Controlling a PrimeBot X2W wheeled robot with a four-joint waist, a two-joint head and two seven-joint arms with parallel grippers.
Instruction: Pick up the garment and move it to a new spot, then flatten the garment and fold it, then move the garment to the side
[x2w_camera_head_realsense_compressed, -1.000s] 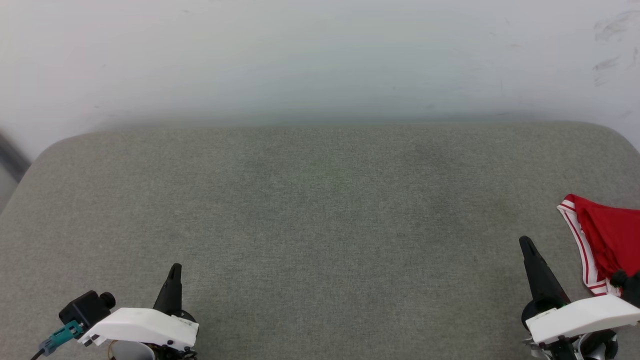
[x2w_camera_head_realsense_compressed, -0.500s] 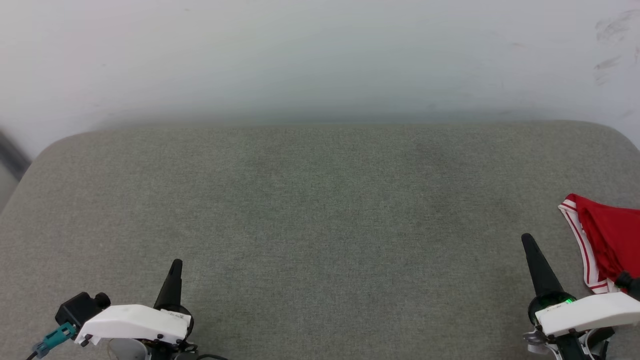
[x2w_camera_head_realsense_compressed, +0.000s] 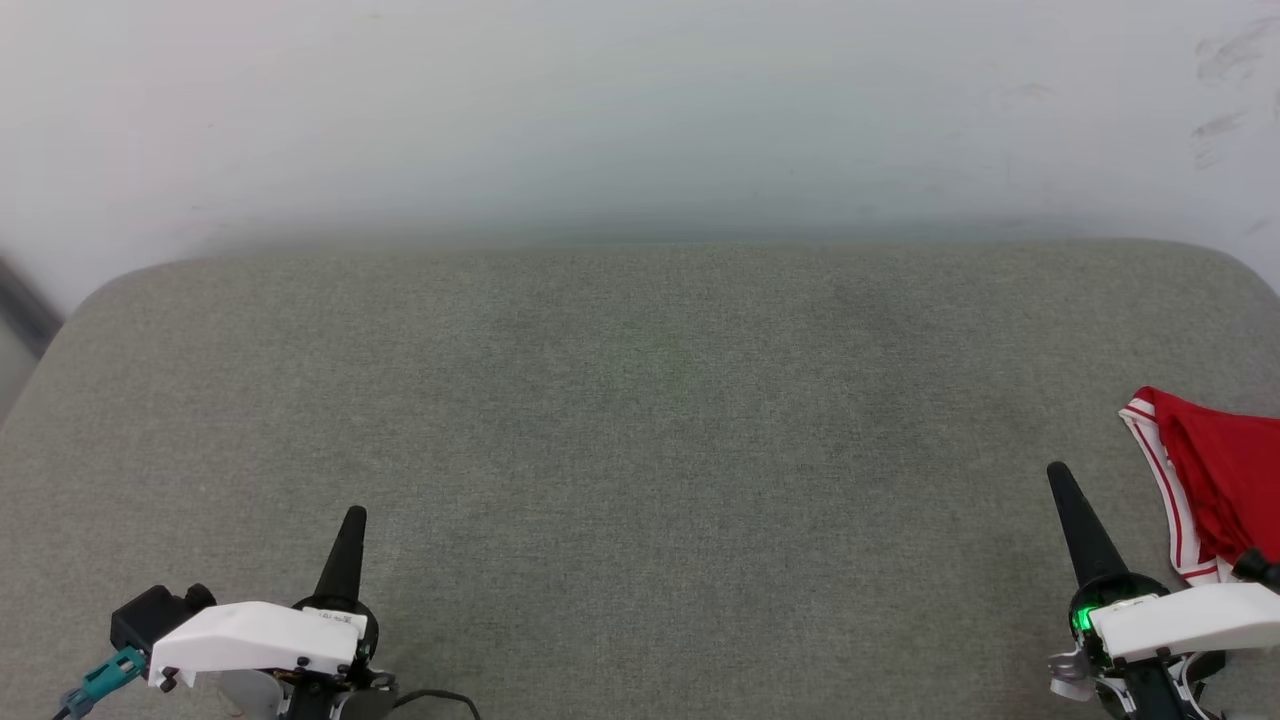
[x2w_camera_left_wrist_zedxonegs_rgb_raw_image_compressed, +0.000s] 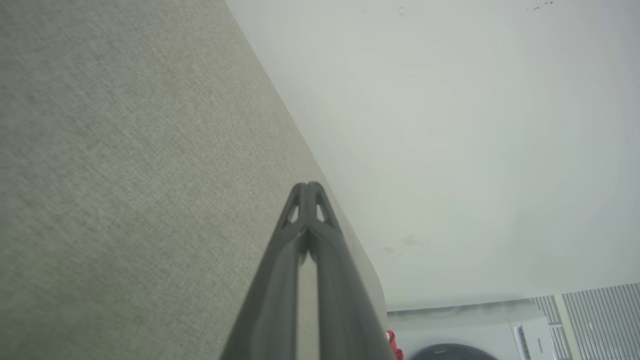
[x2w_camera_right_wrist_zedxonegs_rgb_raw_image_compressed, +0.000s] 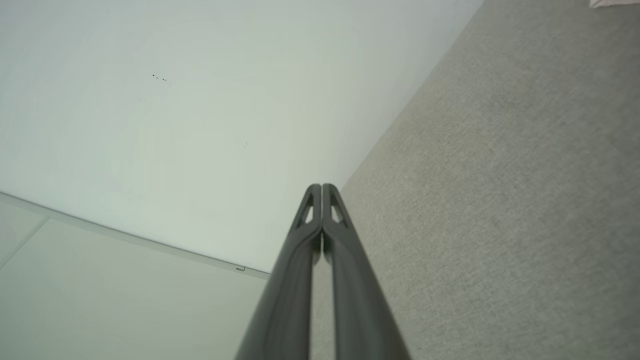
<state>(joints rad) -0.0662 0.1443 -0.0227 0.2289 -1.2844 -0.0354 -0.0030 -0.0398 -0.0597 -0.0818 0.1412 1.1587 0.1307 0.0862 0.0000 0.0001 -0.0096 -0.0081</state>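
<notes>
The garment (x2w_camera_head_realsense_compressed: 1225, 480) is red with white-and-red striped trim and lies at the right edge of the grey cushioned surface (x2w_camera_head_realsense_compressed: 640, 420), mostly cut off by the head view's border. A small red scrap of the garment (x2w_camera_left_wrist_zedxonegs_rgb_raw_image_compressed: 391, 340) also peeks past the left fingers in the left wrist view. My right gripper (x2w_camera_head_realsense_compressed: 1056, 472) is shut and empty, just left of the garment and apart from it. At the lower left my left gripper (x2w_camera_head_realsense_compressed: 354, 514) is shut too, holding nothing. Both wrist views show the fingertips (x2w_camera_left_wrist_zedxonegs_rgb_raw_image_compressed: 308, 187) (x2w_camera_right_wrist_zedxonegs_rgb_raw_image_compressed: 321, 187) pressed together above the fabric.
A pale wall (x2w_camera_head_realsense_compressed: 640, 110) rises behind the cushioned surface's far edge. The surface has rounded far corners. In the left wrist view a white washing machine (x2w_camera_left_wrist_zedxonegs_rgb_raw_image_compressed: 480, 332) stands beyond the surface's end.
Both grippers have crept slightly forward and tilted more upright. The garment has not moved.
</notes>
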